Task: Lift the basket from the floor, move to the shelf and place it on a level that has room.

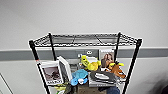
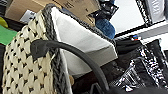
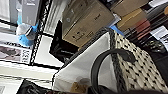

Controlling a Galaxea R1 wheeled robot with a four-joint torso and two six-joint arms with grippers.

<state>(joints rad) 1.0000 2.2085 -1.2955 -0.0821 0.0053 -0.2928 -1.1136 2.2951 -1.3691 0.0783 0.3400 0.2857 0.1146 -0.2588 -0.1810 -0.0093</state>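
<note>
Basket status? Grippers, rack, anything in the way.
Basket up close at both wrists, by cardboard boxes. Gripper states unclear. Shelf dead ahead; top level bare, toys and pictures below.

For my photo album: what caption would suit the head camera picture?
Black wire shelf against a pale wall, its top level bare, toys and framed pictures crowding the tier below.

The basket (image 2: 22, 67) is showing a cream weave flecked with dark checks, a grey braided rim, a white lining and a dark loop handle (image 2: 75, 53). The shelf (image 1: 33, 51) is showing black wire; cardboard boxes (image 3: 85, 21) are showing brown.
</note>
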